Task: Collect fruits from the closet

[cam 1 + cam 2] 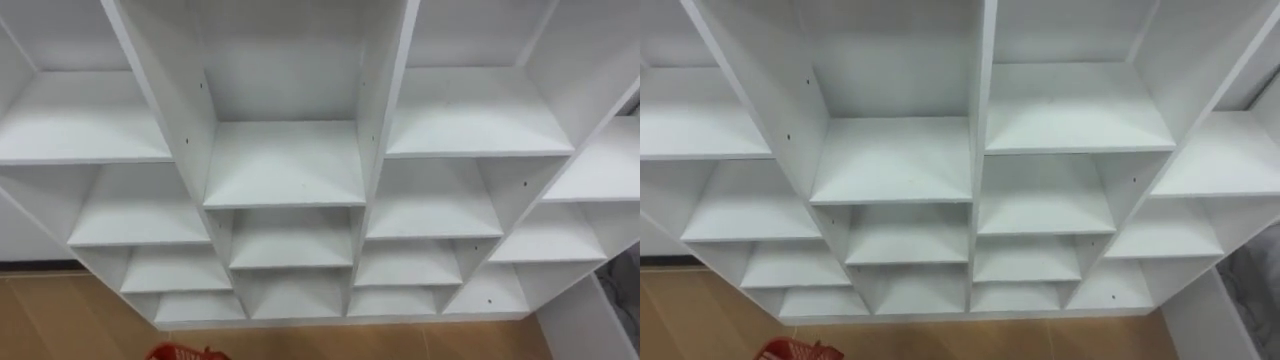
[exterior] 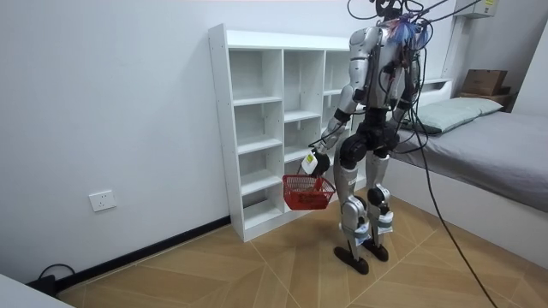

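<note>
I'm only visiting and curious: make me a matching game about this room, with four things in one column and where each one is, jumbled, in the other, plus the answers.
Things:
1. red basket
2. white shelf unit
3. bed
4. wall socket

Places:
A. low on the wall, at the room view's left
B. hanging from the left robot hand
C. at the room view's right
D. against the wall, directly in front of the robot

Pairs: 1-B, 2-D, 3-C, 4-A
</note>
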